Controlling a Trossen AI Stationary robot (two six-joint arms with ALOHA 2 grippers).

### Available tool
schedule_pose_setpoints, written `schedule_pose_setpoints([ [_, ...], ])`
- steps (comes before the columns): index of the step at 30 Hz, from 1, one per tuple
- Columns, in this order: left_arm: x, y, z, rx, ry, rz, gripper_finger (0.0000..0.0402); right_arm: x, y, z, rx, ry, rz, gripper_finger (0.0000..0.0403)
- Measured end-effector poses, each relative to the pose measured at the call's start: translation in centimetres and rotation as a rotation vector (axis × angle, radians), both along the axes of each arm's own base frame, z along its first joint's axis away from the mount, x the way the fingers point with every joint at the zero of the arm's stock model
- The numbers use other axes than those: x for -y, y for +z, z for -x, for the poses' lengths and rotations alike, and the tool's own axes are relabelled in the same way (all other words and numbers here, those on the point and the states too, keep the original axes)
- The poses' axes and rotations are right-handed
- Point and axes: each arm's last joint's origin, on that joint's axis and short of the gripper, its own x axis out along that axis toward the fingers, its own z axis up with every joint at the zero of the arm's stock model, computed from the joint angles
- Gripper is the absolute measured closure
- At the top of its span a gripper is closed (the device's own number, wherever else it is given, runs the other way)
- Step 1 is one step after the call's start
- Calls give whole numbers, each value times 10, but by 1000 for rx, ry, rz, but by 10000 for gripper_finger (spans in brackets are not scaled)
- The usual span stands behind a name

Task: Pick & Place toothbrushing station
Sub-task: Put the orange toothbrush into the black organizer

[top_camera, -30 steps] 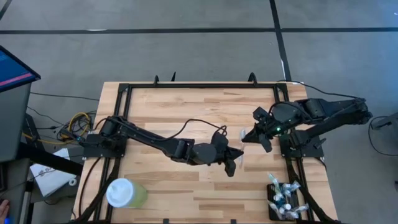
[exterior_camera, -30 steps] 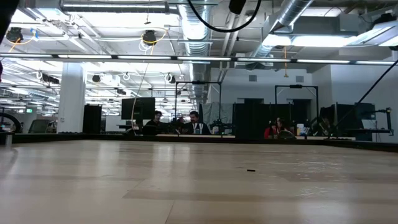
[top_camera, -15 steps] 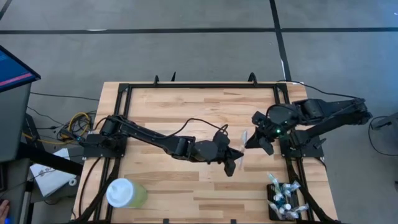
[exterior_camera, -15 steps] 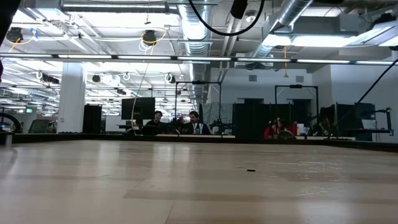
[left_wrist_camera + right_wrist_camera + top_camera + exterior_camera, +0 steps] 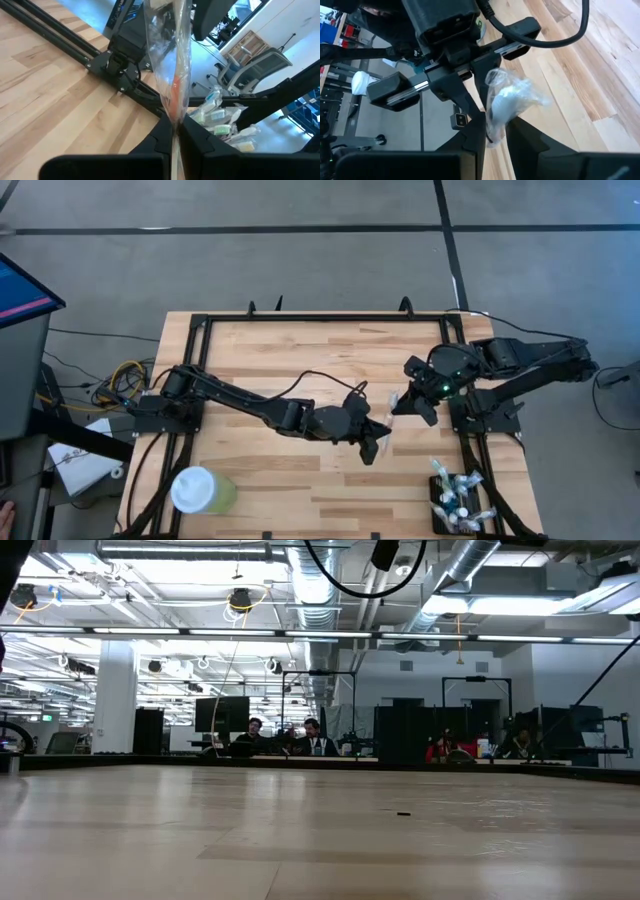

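Left gripper (image 5: 377,442): right of the tabletop's middle, fingers pinched together on a clear-wrapped toothbrush (image 5: 172,75).
Right gripper (image 5: 408,402): near the tabletop's right edge, close to the left one, fingers around the other end of the same crinkled wrapper (image 5: 507,100); a firm clamp cannot be told.
Toothbrushing station (image 5: 455,502): black holder at the tabletop's near right corner, filled with wrapped toothbrushes.
Pale green cup (image 5: 203,491): near left corner, white lid on.

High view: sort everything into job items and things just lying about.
Job: holder stocked with toothbrushes; wrapped toothbrush; left gripper, shut on it; right gripper, at its other end.
Lying about: green cup; cables off the table's left edge.
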Motion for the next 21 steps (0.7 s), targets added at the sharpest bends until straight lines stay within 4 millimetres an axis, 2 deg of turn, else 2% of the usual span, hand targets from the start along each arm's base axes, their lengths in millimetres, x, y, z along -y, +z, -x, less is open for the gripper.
schedule_pose_setpoints([
  [21,-2,0,-1,-2,-10,1,398,-2,-3,-9,-11,-6,-6,338],
])
